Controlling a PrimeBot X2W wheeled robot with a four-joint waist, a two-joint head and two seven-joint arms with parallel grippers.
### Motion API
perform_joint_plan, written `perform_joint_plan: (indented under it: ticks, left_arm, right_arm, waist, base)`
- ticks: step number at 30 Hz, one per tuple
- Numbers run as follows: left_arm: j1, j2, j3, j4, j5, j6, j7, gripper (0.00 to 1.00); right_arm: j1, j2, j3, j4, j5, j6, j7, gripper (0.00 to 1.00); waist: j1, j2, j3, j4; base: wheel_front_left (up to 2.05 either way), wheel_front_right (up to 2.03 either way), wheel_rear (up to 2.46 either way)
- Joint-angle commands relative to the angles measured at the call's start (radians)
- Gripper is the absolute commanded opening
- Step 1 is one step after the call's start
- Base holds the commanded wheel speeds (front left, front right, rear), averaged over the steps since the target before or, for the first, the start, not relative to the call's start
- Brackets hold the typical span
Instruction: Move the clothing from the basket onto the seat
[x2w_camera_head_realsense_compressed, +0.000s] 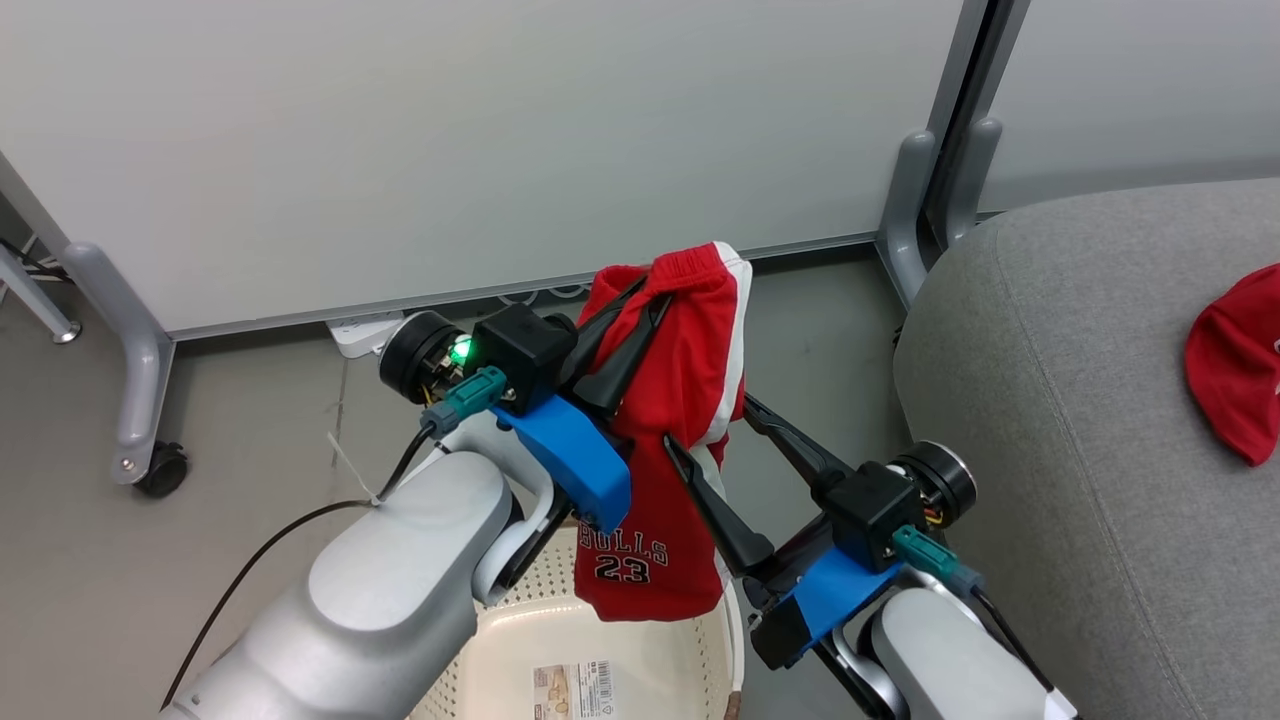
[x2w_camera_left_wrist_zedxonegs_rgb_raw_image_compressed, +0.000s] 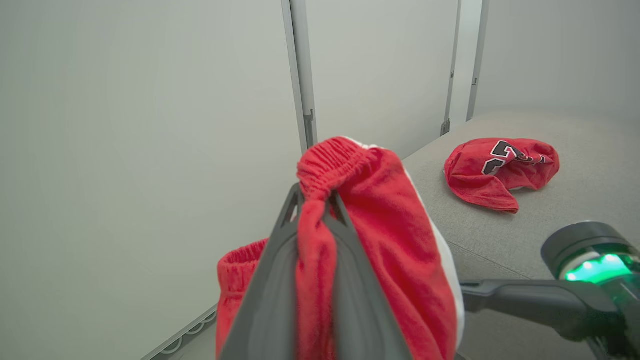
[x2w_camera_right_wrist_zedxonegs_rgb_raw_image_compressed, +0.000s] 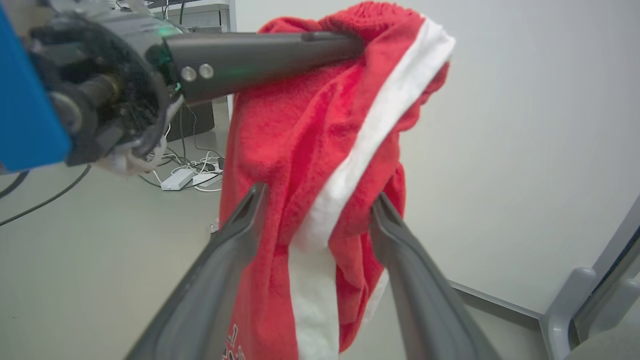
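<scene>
- The left gripper is clamping shut on the waistband of the red shorts, holding them up above the basket. The wrist view is showing cloth bunched between its fingers.
- The right gripper is standing wide apart, one finger on each side of the hanging cloth, gripping nothing. Whether its fingers are touching the fabric I cannot tell.
- The shorts are hanging with their long axis running from 12 to 6 o'clock in the head view, the "BULLS 23" hem dangling over the basket's rim.
- The seat is lying at 3 o'clock from the held shorts, well apart from them. The right arm is sitting nearer to it, though the left is the one carrying, so the coming move is probably a swing toward 3 o'clock.
- Counting: two red garments, one in the air and the other garment lying crumpled on the seat; one basket; one seat; two grippers.
</scene>
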Motion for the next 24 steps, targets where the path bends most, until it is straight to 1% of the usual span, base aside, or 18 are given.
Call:
perform_joint_plan:
  ticks: [1,13,14,15,16,24]
  left_arm:
    - [-0.012,0.0,-0.001,0.0,0.004,-0.001,-0.005,0.0]
    - [-0.029,-0.014,-0.008,0.002,0.01,-0.005,-0.011,0.0]
    - [-0.029,-0.014,-0.008,0.003,0.01,-0.006,-0.011,0.0]
    - [-0.03,-0.015,-0.009,0.004,0.01,-0.006,-0.011,0.0]
    - [-0.03,-0.015,-0.009,0.005,0.01,-0.007,-0.011,0.0]
    - [-0.022,-0.017,-0.012,0.015,0.005,-0.01,-0.013,0.0]
  right_arm:
    - [-0.024,0.009,0.006,0.017,0.008,-0.001,0.0,1.0]
    - [-0.125,0.057,0.018,0.158,0.019,-0.001,0.0,1.0]
    - [-0.132,0.061,0.019,0.166,0.021,-0.001,0.0,0.71]
    - [-0.138,0.063,0.02,0.172,0.022,-0.001,0.0,0.33]
    - [-0.143,0.064,0.022,0.178,0.023,-0.001,0.0,0.0]
    - [-0.153,0.072,0.034,0.194,0.039,-0.001,0.0,0.0]
  waist:
    - [0.0,0.0,0.005,0.004]
    - [0.0,0.0,0.025,0.013]
    - [0.0,0.0,0.026,0.014]
    - [0.0,0.0,0.028,0.013]
    - [0.0,0.0,0.028,0.013]
    - [0.0,0.0,0.021,0.009]
  base:
    - [0.0,0.0,0.0]
    - [0.0,0.0,0.0]
    - [0.0,0.0,0.0]
    - [0.0,0.0,0.0]
    - [0.0,0.0,0.0]
    - [0.0,0.0,0.0]
